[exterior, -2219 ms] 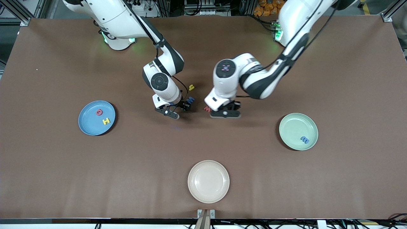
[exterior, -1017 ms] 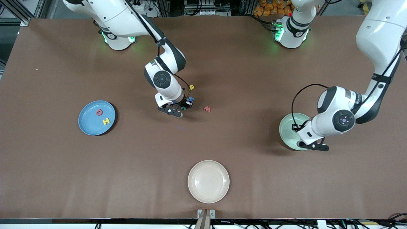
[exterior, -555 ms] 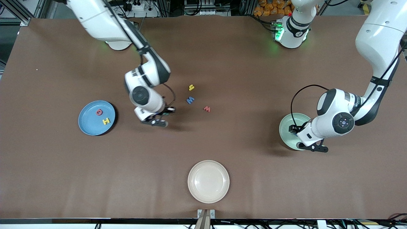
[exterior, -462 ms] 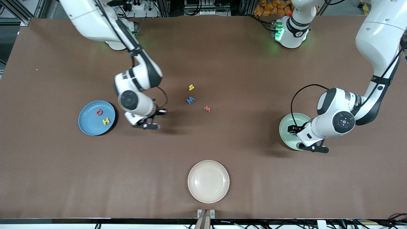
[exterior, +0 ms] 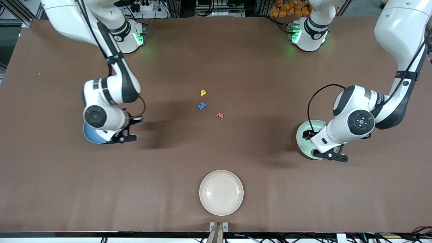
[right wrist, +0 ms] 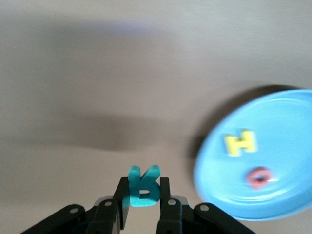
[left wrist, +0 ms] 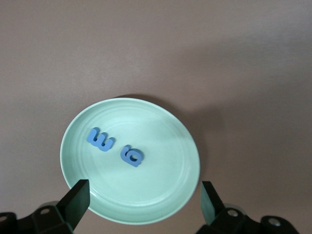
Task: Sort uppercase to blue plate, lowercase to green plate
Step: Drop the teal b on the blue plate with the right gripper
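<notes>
Right wrist view: right end effector (right wrist: 144,202) pinching teal R (right wrist: 143,187) upright (long axis along fingers) beside blue plate (right wrist: 287,112). Left end effector (left wrist: 143,197) spread over green plate (left wrist: 165,195).

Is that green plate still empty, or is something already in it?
Not empty: two small blue letters lie flat in the green plate.

Only readable marks are the foam letters themselves: yellow H (right wrist: 240,143) on the blue plate (right wrist: 287,117) beside a red round letter (right wrist: 259,177); teal R (right wrist: 143,186); blue W/M (exterior: 201,106) and red w (exterior: 219,115) on the table, clear of that plate.
</notes>
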Controlling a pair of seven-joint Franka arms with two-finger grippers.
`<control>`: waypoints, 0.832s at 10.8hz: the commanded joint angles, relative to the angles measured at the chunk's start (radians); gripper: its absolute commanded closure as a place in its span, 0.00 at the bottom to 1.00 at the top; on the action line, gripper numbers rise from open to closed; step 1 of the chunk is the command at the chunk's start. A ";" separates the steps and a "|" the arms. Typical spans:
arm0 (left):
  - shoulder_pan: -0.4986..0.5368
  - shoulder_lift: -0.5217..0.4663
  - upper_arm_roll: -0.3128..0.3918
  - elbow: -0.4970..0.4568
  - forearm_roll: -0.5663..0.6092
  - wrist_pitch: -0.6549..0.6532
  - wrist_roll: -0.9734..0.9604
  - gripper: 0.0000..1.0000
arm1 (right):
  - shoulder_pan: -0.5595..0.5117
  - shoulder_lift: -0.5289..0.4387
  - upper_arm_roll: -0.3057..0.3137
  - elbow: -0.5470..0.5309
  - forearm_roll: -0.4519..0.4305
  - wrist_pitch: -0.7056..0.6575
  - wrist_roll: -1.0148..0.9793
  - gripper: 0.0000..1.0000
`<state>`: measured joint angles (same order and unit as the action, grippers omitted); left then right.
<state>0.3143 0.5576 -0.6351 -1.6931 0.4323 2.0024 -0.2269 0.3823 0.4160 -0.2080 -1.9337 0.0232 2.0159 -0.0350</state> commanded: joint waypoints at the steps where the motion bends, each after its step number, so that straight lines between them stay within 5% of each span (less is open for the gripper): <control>1: -0.076 -0.038 0.006 0.044 -0.003 -0.080 -0.058 0.00 | -0.011 -0.022 -0.100 -0.054 -0.040 -0.011 -0.179 0.90; 6: -0.181 -0.054 0.005 0.082 -0.012 -0.116 -0.154 0.00 | -0.057 0.013 -0.208 -0.111 -0.106 0.061 -0.350 0.87; 7: -0.181 -0.054 0.005 0.089 -0.015 -0.116 -0.154 0.00 | -0.068 0.021 -0.209 -0.145 -0.106 0.120 -0.350 0.76; 8: -0.185 -0.054 -0.006 0.096 -0.018 -0.116 -0.157 0.00 | -0.068 0.027 -0.209 -0.154 -0.106 0.145 -0.346 0.39; 9: -0.192 -0.054 -0.017 0.096 -0.018 -0.116 -0.185 0.00 | -0.069 0.027 -0.209 -0.153 -0.106 0.142 -0.345 0.36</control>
<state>0.1323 0.5177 -0.6409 -1.6052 0.4321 1.9080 -0.3778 0.3209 0.4464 -0.4210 -2.0748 -0.0623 2.1428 -0.3789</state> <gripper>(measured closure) 0.000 0.630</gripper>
